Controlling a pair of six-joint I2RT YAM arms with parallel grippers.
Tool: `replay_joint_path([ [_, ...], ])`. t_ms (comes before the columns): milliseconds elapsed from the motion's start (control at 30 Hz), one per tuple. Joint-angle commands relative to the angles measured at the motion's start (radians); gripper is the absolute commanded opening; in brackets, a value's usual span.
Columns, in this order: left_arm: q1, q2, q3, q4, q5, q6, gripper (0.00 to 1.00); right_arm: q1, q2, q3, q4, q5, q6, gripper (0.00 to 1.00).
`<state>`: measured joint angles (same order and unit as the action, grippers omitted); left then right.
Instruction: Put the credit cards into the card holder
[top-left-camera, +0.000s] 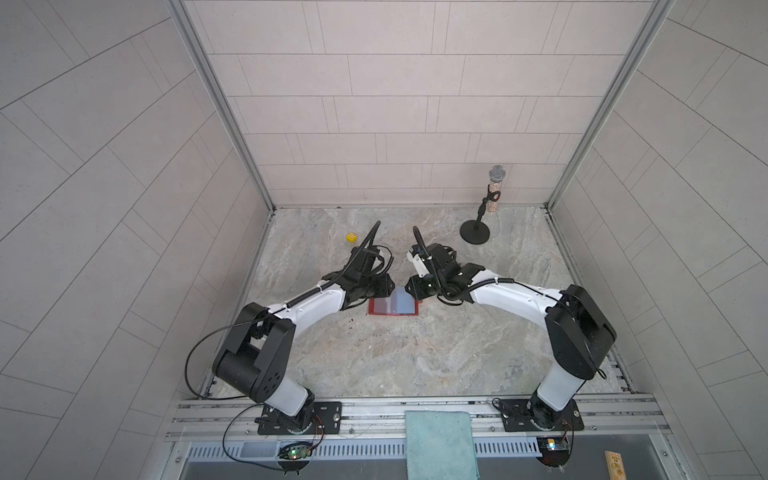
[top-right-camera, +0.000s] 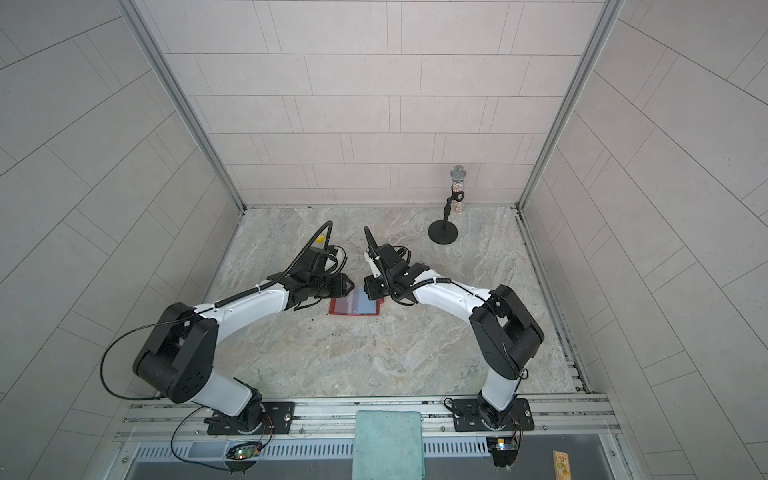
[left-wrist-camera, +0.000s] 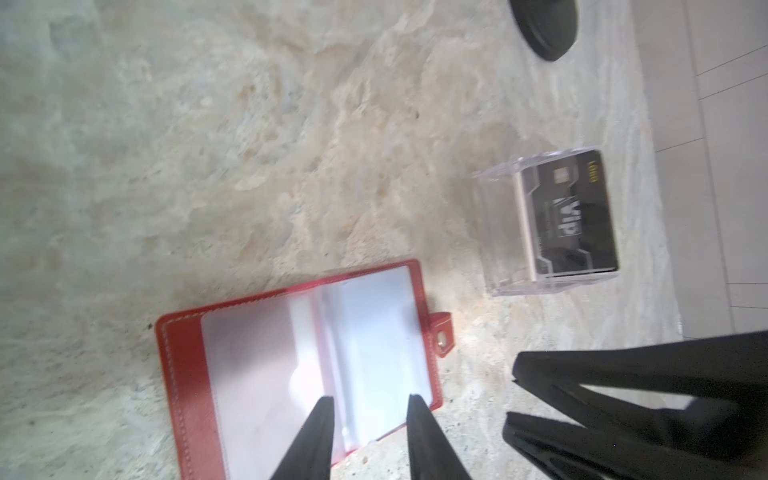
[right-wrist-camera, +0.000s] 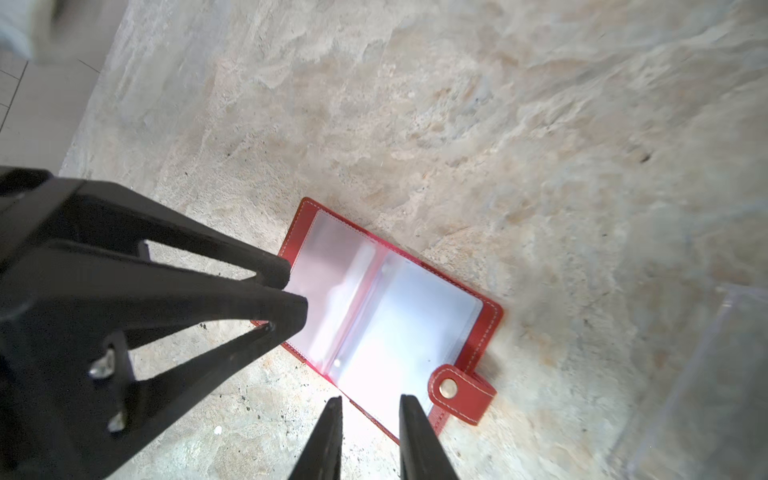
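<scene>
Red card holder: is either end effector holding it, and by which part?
Nothing holds it. The left end effector and right end effector both stand open over the red card holder.

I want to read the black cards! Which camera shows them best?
The left wrist view: the credit cards sit in the clear stand, "VIP" readable. The right wrist view shows only the stand's blurry edge; neither top view shows the cards.

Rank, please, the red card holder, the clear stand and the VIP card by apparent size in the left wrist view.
1. card holder, nearest the camera, which flatters it.
2. clear stand.
3. VIP card, standing inside the clear stand, so clearly smaller.
</scene>
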<state>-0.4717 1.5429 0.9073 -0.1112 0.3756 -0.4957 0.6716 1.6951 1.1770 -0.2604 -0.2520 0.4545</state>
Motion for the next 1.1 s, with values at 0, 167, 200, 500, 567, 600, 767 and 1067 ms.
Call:
replay_joint_path([
  [0, -0.006, 0.014, 0.053, -0.032, 0.075, -0.008, 0.4, -0.044, -0.04, 0.007, -0.098, 0.06, -0.044, 0.27],
  [167, -0.043, 0.09, 0.153, -0.067, 0.069, -0.021, 0.44, -0.15, -0.095, -0.02, -0.137, 0.047, -0.078, 0.29],
  [200, -0.049, 0.109, 0.172, -0.067, 0.07, -0.03, 0.44, -0.177, -0.105, -0.024, -0.153, 0.046, -0.086, 0.29],
  [500, -0.114, 0.287, 0.336, -0.055, 0.097, -0.089, 0.51, -0.397, -0.153, -0.051, -0.231, 0.001, -0.152, 0.35],
  [567, -0.13, 0.324, 0.374, -0.053, 0.1, -0.1, 0.52, -0.427, -0.148, -0.045, -0.242, -0.017, -0.164, 0.37],
  [600, -0.137, 0.341, 0.393, -0.052, 0.098, -0.107, 0.53, -0.441, -0.144, -0.047, -0.243, -0.026, -0.167, 0.38],
  [767, -0.163, 0.427, 0.473, -0.043, 0.102, -0.146, 0.56, -0.473, -0.106, -0.043, -0.239, -0.068, -0.178, 0.41],
  [1067, -0.179, 0.564, 0.579, -0.01, 0.13, -0.21, 0.58, -0.478, -0.045, -0.03, -0.215, -0.135, -0.195, 0.44],
])
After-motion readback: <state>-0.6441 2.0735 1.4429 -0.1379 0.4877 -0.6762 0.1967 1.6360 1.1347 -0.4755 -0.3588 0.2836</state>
